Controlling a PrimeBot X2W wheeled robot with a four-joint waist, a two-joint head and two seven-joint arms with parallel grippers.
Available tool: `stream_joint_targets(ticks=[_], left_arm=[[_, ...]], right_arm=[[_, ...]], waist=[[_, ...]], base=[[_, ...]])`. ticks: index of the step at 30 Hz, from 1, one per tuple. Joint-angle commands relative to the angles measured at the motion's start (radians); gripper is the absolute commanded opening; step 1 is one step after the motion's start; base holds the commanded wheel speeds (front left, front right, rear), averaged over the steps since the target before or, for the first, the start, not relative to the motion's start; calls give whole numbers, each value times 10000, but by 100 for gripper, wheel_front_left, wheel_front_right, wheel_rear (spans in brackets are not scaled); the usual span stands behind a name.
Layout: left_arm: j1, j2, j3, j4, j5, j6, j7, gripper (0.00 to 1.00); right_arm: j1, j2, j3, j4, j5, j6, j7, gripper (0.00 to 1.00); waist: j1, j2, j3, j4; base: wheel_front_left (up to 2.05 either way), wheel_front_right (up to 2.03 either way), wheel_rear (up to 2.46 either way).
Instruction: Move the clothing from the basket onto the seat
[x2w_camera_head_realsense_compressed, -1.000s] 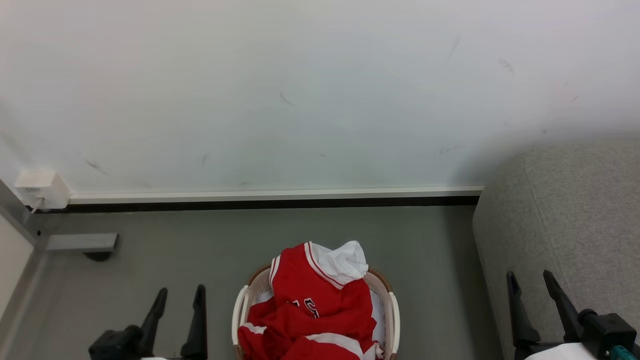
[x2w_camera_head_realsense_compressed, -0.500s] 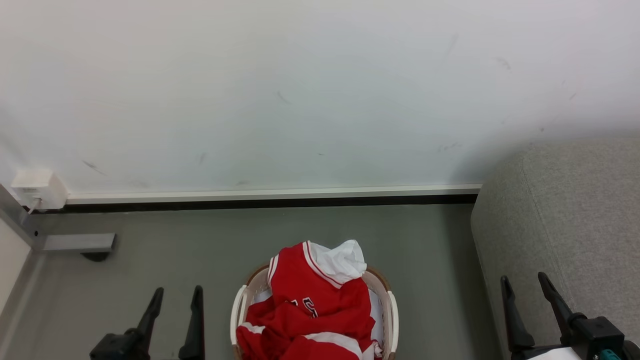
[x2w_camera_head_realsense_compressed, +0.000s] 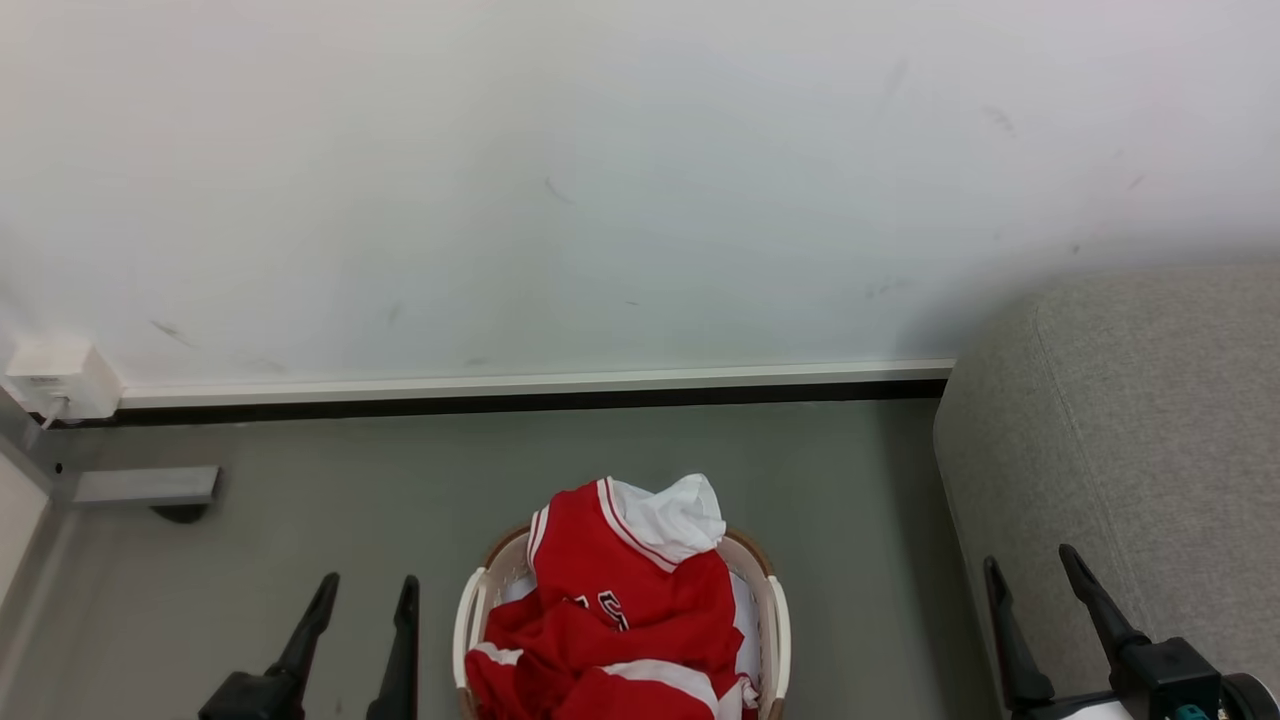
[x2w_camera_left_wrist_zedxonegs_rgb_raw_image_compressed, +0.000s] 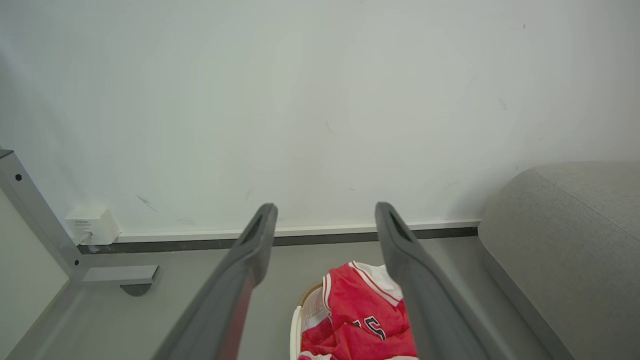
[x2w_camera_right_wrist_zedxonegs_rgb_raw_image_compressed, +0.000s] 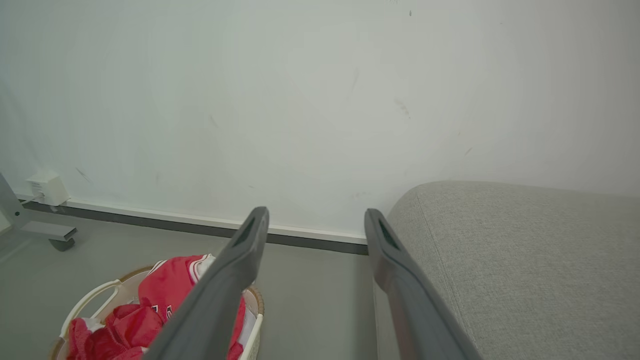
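Red jersey (x2w_camera_head_realsense_compressed: 620, 610) with white stripe trim and dark lettering, heaped in the basket (x2w_camera_head_realsense_compressed: 775, 630) and piled above its brown rim, a white panel folded over at the top of the heap. Basket cream-white, perforated, upright on the grey floor (x2w_camera_head_realsense_compressed: 300, 470), well short of the floor's far edge, where a pale skirting strip (x2w_camera_head_realsense_compressed: 500, 383) runs along the scuffed white wall (x2w_camera_head_realsense_compressed: 600, 200).

Light-grey fabric seat (x2w_camera_head_realsense_compressed: 1130, 420) along the floor's right edge, rounded at the corner, one seam down the upholstery. A band of floor between seat and basket — jersey wholly on the basket side, apart from the seat.

Left gripper (x2w_camera_head_realsense_compressed: 368, 582) just left of the basket, long dark fingers spread wide and pinching nothing. In the left wrist view, jersey and basket rim seen through the gap between those fingers, untouched.

Right gripper (x2w_camera_head_realsense_compressed: 1030, 558) in front of the seat's left face, fingers likewise parted and holding nothing — near the upholstery, contact impossible to tell.

Toward the floor's far left corner, a small white box (x2w_camera_head_realsense_compressed: 55, 375) on the wall just above the skirting, and beside it a grey metal foot (x2w_camera_head_realsense_compressed: 145, 485) on a dark caster.
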Motion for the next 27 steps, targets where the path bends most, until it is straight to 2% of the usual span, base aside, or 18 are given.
stream_joint_targets(ticks=[1, 15, 21, 27], left_arm=[[100, 11, 41, 43, 136, -35, -20, 100], [-441, -42, -7, 176, -14, -185, -19, 100], [-1207, -45, -340, 335, 144, -265, -19, 100], [-2682, 86, -1136, 1036, 400, -355, -19, 100]], right_arm=[[-96, -41, -4, 25, -79, -21, -61, 100], [-476, -38, -73, -136, 301, -21, -57, 100], [-873, -37, -83, -402, 301, -21, -45, 100], [-1653, -34, 2, -868, 338, -21, -43, 100]], waist=[[0, -1, 25, -24], [0, -1, 786, -340], [0, -1, 1625, -521], [0, -1, 3123, -831]], base=[[0, 0, 0], [0, 0, 0], [0, 0, 0], [0, 0, 0]])
